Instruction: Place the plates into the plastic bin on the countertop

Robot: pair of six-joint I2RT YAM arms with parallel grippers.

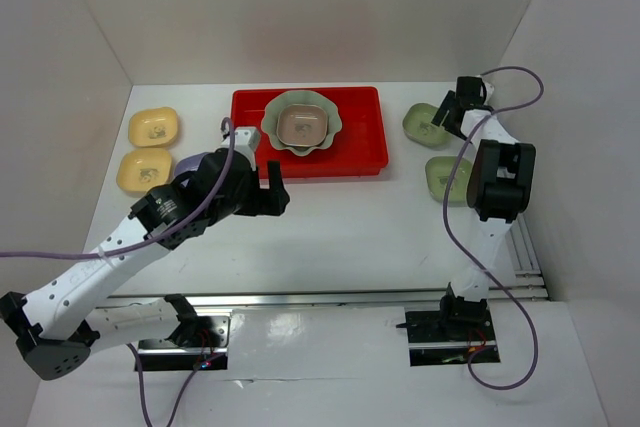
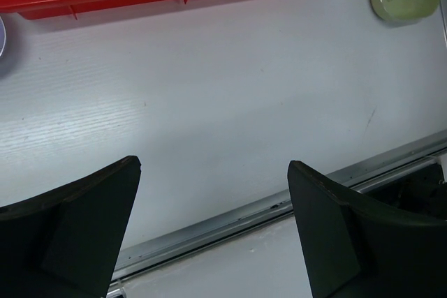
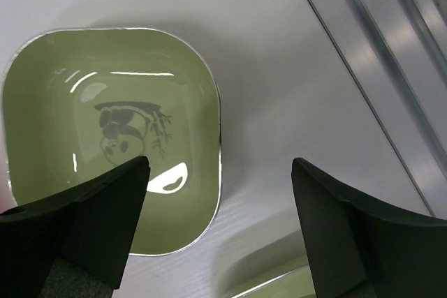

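Two fingers of the right gripper (image 3: pixel 220 165) are spread and empty above the right rim of an olive dish (image 3: pixel 105 102). The dish's dark printed motif is a drawing with no legible text. A second green dish (image 3: pixel 283 288) is cut off at the bottom edge. The left gripper (image 2: pixel 213 169), fingers spread and empty, hangs over bare countertop (image 2: pixel 223 88) just beside the red bin (image 1: pixel 360 162). The bin holds the scalloped dish (image 1: pixel 275 122), with a tan dish (image 1: pixel 303 125) nested inside. The left arm hides most of a lavender dish (image 1: pixel 185 165). Two yellow dishes (image 1: pixel 153 127) lie further left.
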